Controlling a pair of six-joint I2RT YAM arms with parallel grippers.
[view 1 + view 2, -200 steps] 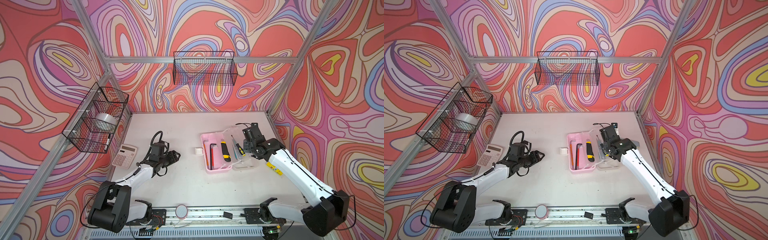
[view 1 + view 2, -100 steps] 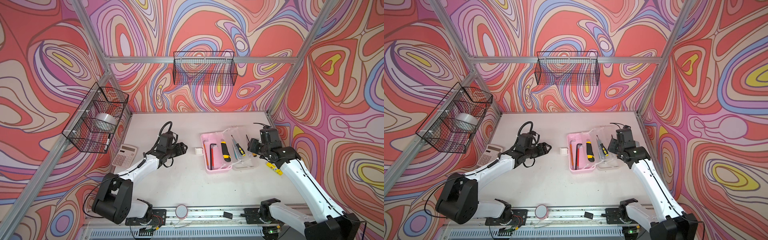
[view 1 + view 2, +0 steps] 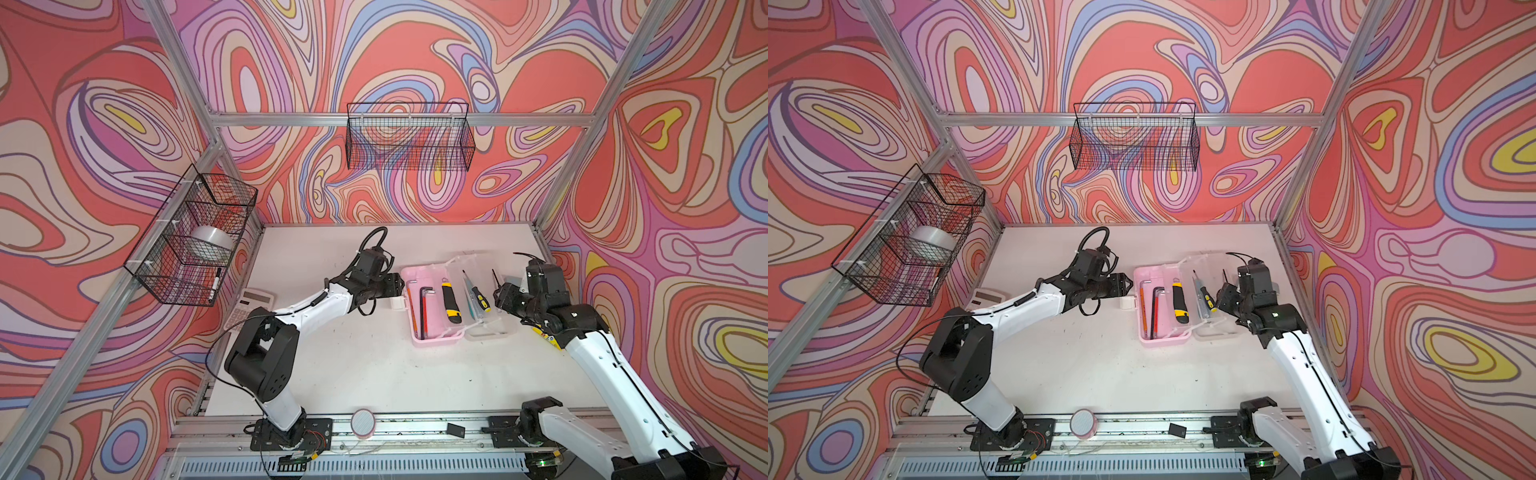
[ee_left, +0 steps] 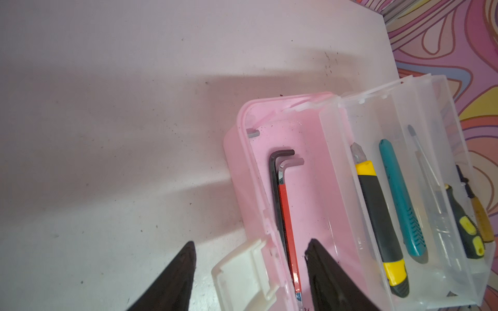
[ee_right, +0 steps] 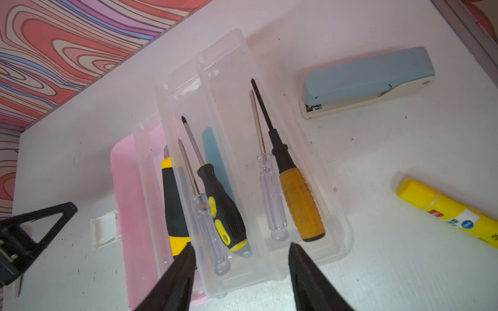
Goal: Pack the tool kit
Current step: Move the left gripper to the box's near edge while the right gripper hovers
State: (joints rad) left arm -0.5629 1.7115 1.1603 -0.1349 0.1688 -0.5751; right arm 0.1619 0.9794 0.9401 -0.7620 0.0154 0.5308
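Right wrist: stapler (image 5: pixel 366 80) is shown whole, obscured in top views.
Left gripper (image 4: pixel 250 241): spread, case latch (image 4: pixel 239 272) framed between.
Right gripper (image 5: pixel 241 243): spread.

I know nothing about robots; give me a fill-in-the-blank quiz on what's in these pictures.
Inside the tool box, the hex keys lie on a ____ base.
The glue stick is coloured ____.
The stapler sits ____ the box.
The left gripper and right gripper both have jaws ____.
Missing words: pink, yellow, outside, open.
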